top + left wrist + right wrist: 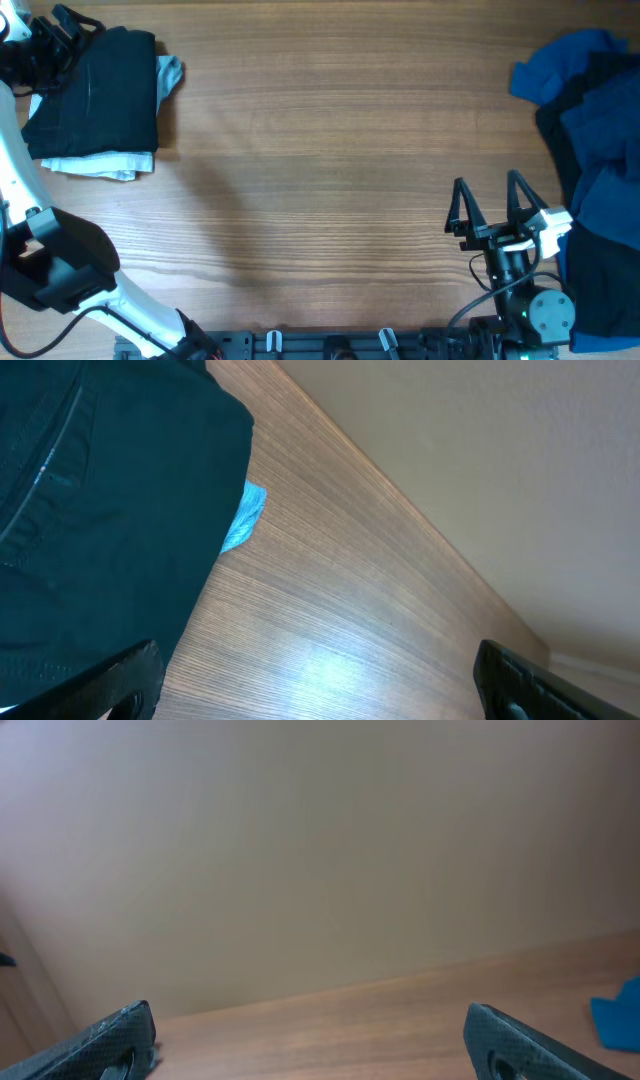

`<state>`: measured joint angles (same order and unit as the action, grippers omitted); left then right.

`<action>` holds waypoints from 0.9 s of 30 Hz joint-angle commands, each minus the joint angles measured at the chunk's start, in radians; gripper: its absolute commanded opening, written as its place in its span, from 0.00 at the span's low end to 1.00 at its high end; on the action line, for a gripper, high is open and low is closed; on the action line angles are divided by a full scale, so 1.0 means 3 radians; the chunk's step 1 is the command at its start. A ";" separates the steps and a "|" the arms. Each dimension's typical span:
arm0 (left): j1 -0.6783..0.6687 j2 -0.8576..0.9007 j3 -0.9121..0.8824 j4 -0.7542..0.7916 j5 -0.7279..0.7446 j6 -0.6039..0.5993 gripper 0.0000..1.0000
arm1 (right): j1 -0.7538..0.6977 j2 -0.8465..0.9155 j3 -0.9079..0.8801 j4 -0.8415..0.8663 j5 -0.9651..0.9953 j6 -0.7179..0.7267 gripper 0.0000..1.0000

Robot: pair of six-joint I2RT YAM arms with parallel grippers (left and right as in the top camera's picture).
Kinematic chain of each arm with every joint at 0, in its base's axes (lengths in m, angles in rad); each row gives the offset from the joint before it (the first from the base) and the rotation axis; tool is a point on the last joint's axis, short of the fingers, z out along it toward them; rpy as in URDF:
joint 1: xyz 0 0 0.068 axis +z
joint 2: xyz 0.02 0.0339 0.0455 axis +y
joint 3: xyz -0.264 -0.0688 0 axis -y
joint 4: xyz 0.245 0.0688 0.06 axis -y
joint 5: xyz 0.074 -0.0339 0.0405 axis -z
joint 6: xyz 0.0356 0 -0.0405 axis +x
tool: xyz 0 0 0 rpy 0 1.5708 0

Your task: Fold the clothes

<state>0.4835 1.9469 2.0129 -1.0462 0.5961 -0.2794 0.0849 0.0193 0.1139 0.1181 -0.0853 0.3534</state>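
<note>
Tabletop (320,150), left gripper (318,665) at folded stack (95,95)

Overhead, 3 o'clock: the blue clothes pile (600,150) runs off the frame edge, so I cannot see its full extent. 10 o'clock: the dark folded garment (100,90) covers most of a white garment (100,165) and a pale blue piece (172,72), and only their margins show. My left gripper (65,30) is clipped by the corner. Right wrist view, 4 o'clock: a blue cloth (618,1015) is cut by the edge, and I cannot tell which garment it is.
</note>
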 commanded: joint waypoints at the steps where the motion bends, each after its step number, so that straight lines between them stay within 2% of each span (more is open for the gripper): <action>1: -0.0004 0.0000 -0.0017 0.0010 -0.0009 -0.0005 1.00 | 0.0024 -0.0053 -0.0099 0.0031 0.0062 -0.0259 1.00; 8: -0.0004 0.0000 -0.0017 0.0010 -0.0009 -0.0005 1.00 | 0.0025 -0.0055 -0.0366 0.0165 0.0055 -0.0779 1.00; 14: -0.0004 0.0000 -0.0017 0.0010 -0.0009 -0.0005 1.00 | 0.0025 -0.0055 -0.0364 0.0071 -0.0076 -0.1274 1.00; 19: -0.0004 0.0000 -0.0017 0.0010 -0.0009 -0.0005 1.00 | 0.0025 -0.0055 -0.0364 -0.0366 -0.0050 -0.1363 1.00; 27: -0.0004 0.0000 -0.0017 0.0010 -0.0009 -0.0005 1.00 | 0.0024 -0.0052 -0.0362 -0.0373 -0.0050 -0.1352 1.00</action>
<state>0.4835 1.9469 2.0129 -1.0462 0.5961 -0.2794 0.0849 0.0162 0.0067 0.0036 -0.0891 -0.0322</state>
